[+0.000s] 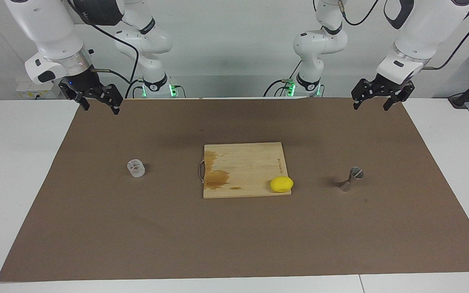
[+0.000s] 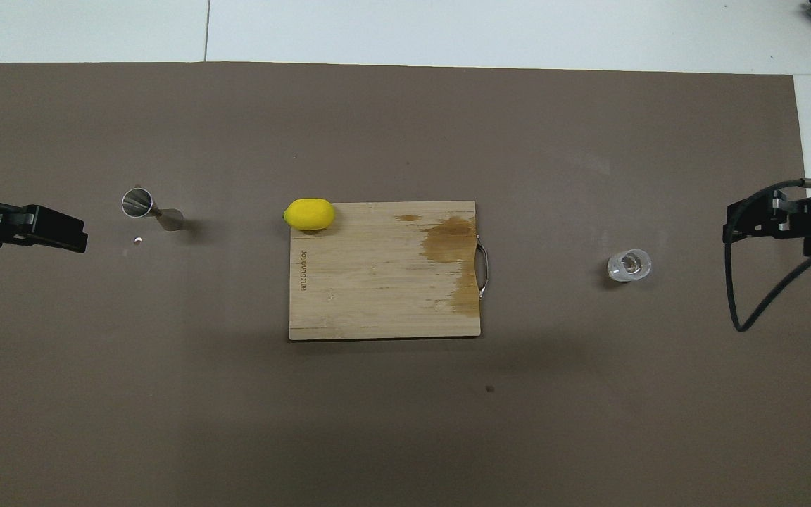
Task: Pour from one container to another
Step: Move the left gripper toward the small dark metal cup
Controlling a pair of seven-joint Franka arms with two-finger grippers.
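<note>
Judging from how things lay, nothing of the pour had been done. The cup (image 1: 136, 168) stood upright on the brown mat (image 1: 96, 228) toward the right arm's end of the bench, untouched. The jigger (image 1: 351, 178) sat toward the left arm's end, standing upright, so it needed no setting straight first. Between them lay the board (image 1: 242, 162), stained, with a lemon (image 1: 281, 184) on the corner farthest from the robots, at the jigger's end.

The right gripper (image 1: 99, 101) hung over the mat's right edge, fingers apart and empty. The left gripper (image 1: 375, 99) hung over the mat's left edge, also spread and holding nothing. Both arms waited.

Every step was left: grasping the cup, carrying it past the board, tipping it over the jigger.
</note>
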